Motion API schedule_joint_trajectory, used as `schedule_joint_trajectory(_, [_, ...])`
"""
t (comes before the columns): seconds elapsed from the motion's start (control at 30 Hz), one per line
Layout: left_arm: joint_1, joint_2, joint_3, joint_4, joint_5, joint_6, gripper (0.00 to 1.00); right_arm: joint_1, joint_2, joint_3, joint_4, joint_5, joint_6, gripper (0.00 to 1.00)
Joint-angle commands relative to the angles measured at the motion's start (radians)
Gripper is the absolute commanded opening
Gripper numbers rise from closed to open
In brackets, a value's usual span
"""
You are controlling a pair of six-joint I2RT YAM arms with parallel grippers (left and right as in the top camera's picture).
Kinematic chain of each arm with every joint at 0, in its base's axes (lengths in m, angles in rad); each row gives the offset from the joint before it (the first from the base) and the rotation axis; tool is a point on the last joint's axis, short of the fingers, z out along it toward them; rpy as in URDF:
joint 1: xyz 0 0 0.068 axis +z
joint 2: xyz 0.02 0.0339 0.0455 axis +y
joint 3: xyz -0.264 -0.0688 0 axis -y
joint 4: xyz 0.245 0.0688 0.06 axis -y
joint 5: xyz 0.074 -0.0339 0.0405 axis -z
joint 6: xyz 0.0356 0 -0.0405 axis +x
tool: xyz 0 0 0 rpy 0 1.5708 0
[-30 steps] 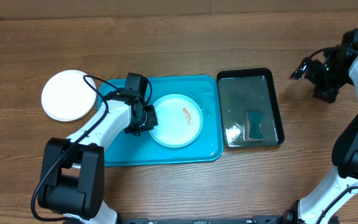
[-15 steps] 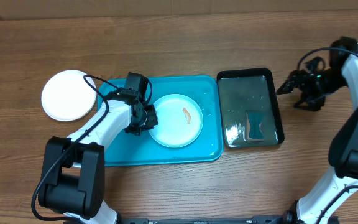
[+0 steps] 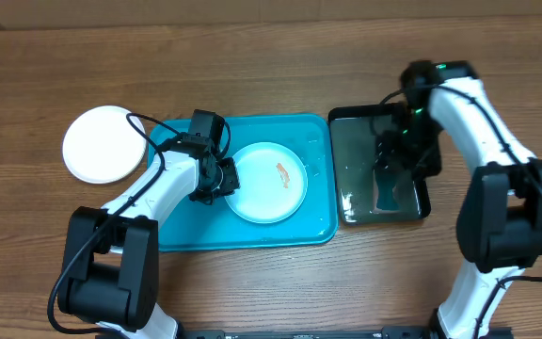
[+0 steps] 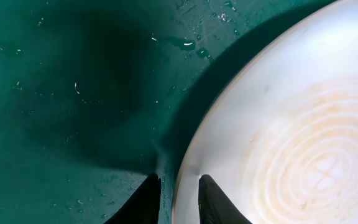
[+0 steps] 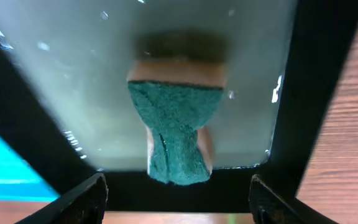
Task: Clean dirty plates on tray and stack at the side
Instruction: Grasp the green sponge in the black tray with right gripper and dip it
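Wooden table [image 3: 252, 56] rig: the right gripper [image 5: 178, 199] has swung in from way out at the edge and now hangs over the black basin [image 3: 420, 202], fingers wide and empty, green sponge [image 5: 176, 130] lying in it right below, so I'd guess scrubbing starts soon. Left gripper [image 4: 176, 199] hasn't budged, narrow, open astride the rim of the light blue plate [image 4: 291, 137], which lies on the teal tray [image 3: 182, 231] just ahead of it, orange smear [image 3: 282, 170] farther along; the white plate [image 3: 104, 143] sits off the tray behind it.
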Motion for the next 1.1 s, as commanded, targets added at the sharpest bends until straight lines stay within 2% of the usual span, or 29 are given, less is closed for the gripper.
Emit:
schedule_joint_trajectory(0.0, [-0.006, 0.012, -0.004, 0.001, 0.008, 0.015, 0.24, 0.046, -0.021, -0.047, 0.019, 0.101, 0.048, 0.7])
schedule_joint_trajectory(0.1, [-0.006, 0.012, -0.004, 0.001, 0.008, 0.015, 0.24, 0.072, -0.021, -0.084, 0.053, 0.112, 0.062, 0.67])
schedule_joint_trajectory(0.5, [-0.006, 0.012, -0.004, 0.001, 0.009, 0.015, 0.25, 0.077, -0.021, -0.204, 0.215, 0.108, 0.074, 0.65])
schedule_joint_trajectory(0.67, [-0.006, 0.012, -0.004, 0.001, 0.009, 0.015, 0.25, 0.077, -0.021, -0.204, 0.237, 0.107, 0.074, 0.45])
schedule_joint_trajectory(0.8, [-0.006, 0.012, -0.004, 0.002, 0.009, 0.015, 0.25, 0.077, -0.021, -0.204, 0.237, 0.084, 0.074, 0.41])
schedule_joint_trajectory(0.9, [-0.006, 0.012, -0.004, 0.001, 0.009, 0.015, 0.25, 0.077, -0.021, -0.204, 0.24, 0.081, 0.074, 0.29])
schedule_joint_trajectory(0.97, [-0.006, 0.012, -0.004, 0.001, 0.009, 0.015, 0.25, 0.077, -0.021, -0.204, 0.247, 0.081, 0.074, 0.13])
schedule_joint_trajectory(1.07, [-0.006, 0.012, -0.004, 0.001, 0.009, 0.015, 0.25, 0.077, -0.021, -0.2, 0.258, 0.082, 0.07, 0.13])
